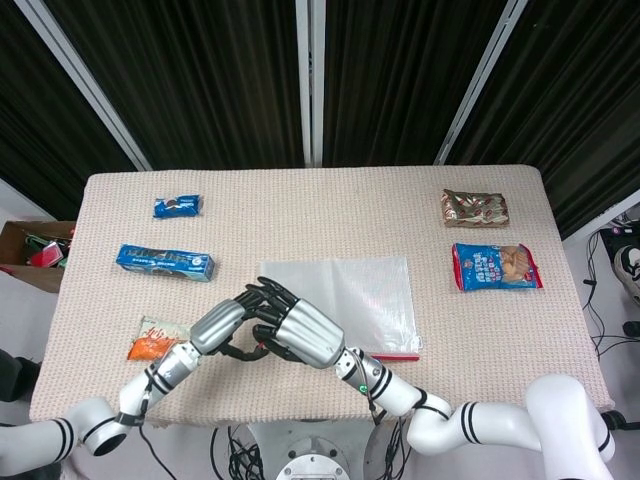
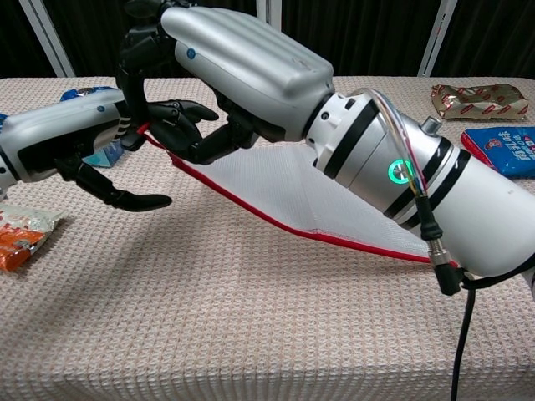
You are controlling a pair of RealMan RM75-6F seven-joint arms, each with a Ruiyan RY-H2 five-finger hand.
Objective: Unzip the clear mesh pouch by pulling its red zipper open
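The clear mesh pouch [image 1: 350,295] lies mid-table, its red zipper [image 2: 292,230] running along the near edge. My right hand [image 2: 234,67] pinches the zipper's left end and holds that corner lifted off the cloth, so the edge slopes down to the right. My left hand [image 2: 75,150] comes in from the left with its fingers apart. One finger [image 2: 180,109] reaches the lifted zipper end, while the thumb hangs well below it. In the head view the left hand [image 1: 222,325] and right hand [image 1: 300,330] meet at the pouch's near-left corner, which they hide.
An orange snack bag [image 1: 155,342] lies near the left hand, with a long blue pack [image 1: 165,262] and a small blue packet [image 1: 178,206] beyond it. A brown packet [image 1: 474,208] and a blue-red biscuit bag [image 1: 495,266] sit at right.
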